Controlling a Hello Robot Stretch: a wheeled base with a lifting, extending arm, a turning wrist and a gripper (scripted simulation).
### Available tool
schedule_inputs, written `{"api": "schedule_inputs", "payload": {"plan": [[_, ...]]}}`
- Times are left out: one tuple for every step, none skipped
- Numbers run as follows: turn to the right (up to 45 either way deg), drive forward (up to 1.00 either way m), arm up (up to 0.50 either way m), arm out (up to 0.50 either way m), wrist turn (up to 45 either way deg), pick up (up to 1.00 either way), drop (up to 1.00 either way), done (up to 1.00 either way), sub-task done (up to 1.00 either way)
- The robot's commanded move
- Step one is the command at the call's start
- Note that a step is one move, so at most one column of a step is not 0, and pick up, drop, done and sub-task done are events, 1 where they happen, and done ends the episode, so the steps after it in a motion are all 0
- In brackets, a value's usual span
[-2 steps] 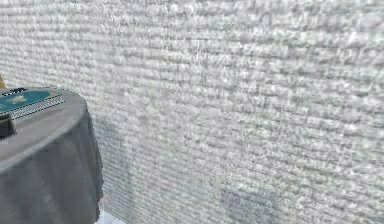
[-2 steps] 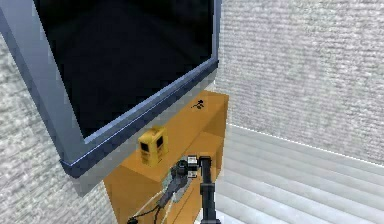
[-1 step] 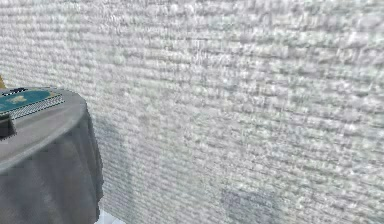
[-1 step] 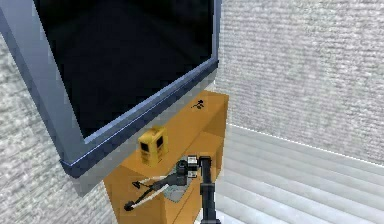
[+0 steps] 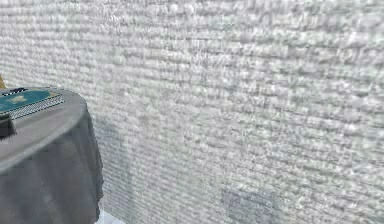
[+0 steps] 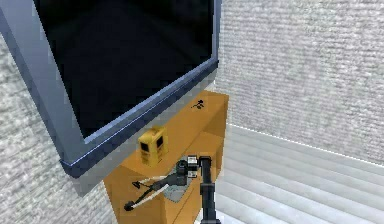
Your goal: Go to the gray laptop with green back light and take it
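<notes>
Facing a textured pale wall point(image 5: 230, 90) in the forward view. At that view's left edge, a round table point(image 5: 50, 170) under grey cloth carries a flat grey slab point(image 5: 25, 99) with a teal-green top. It fits the laptop, but I cannot confirm this. Arm side view, left to right: a large dark screen point(image 6: 120, 60) in a grey frame sits on an orange stand point(image 6: 190, 125). My gripper point(image 6: 138, 195) lies against the stand's near end, with a small yellow object point(image 6: 152, 147) just beyond it. My arm point(image 6: 207, 190) rises at the right. I hold nothing.
</notes>
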Motion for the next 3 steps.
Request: {"api": "schedule_inputs", "payload": {"plan": [[0.0, 0.00, 0.00, 0.00, 45.0, 0.00, 0.00, 0.00, 0.00], [0.0, 0.00, 0.10, 0.00, 0.0, 0.00, 0.00, 0.00, 0.00], [0.0, 0.00, 0.00, 0.00, 45.0, 0.00, 0.00, 0.00, 0.00]]}}
